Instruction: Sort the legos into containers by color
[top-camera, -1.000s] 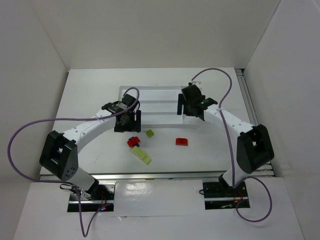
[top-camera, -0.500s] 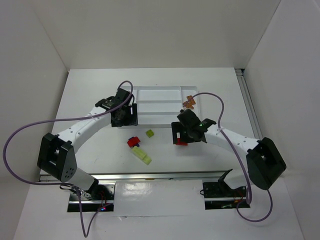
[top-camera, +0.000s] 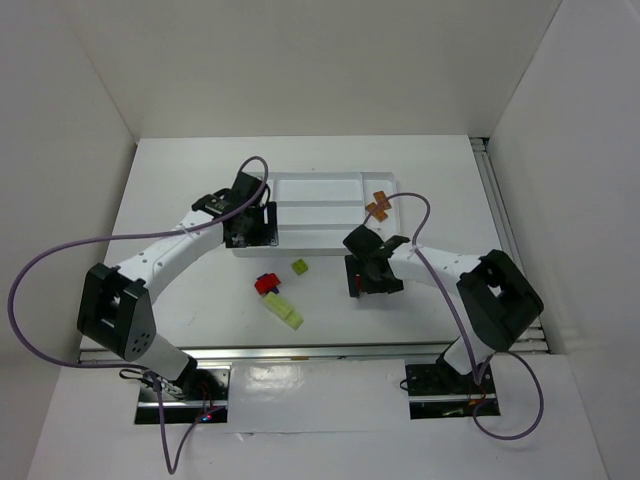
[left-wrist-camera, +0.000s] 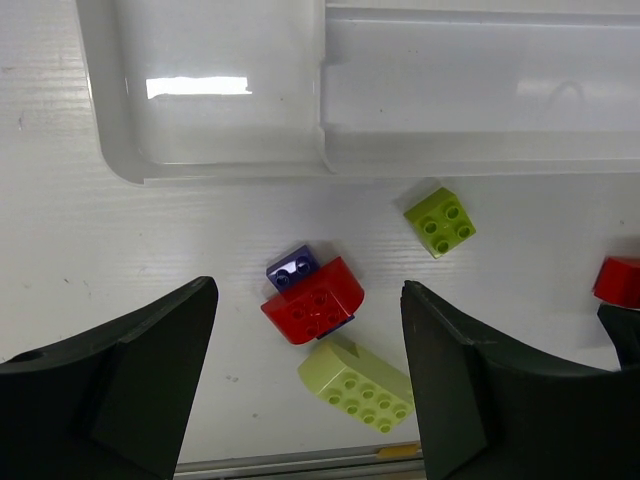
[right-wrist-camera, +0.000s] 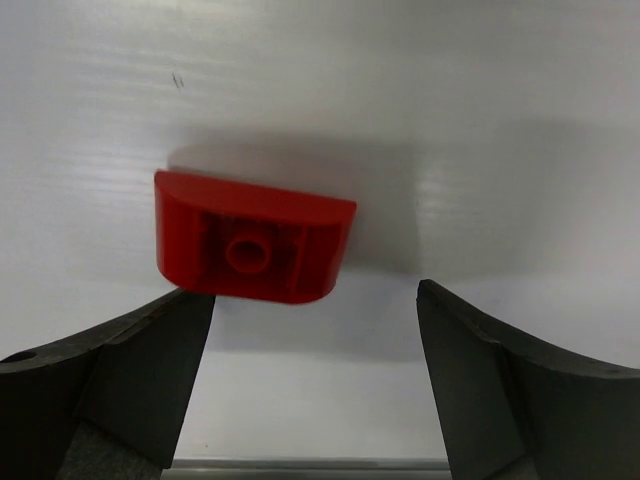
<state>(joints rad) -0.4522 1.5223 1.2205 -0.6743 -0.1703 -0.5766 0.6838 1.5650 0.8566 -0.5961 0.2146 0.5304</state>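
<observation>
Red half-round brick (right-wrist-camera: 250, 250) on finely ribbed table (right-wrist-camera: 430, 90)

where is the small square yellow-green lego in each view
Top external: the small yellow-green lego lies just in front of the tray, near the middle of the picture.
Left wrist: up and right of centre, just below the tray's near wall.
Right wrist: not in it.
Shared landmark: the red-on-purple stack sits down-left of it in both views.
</observation>
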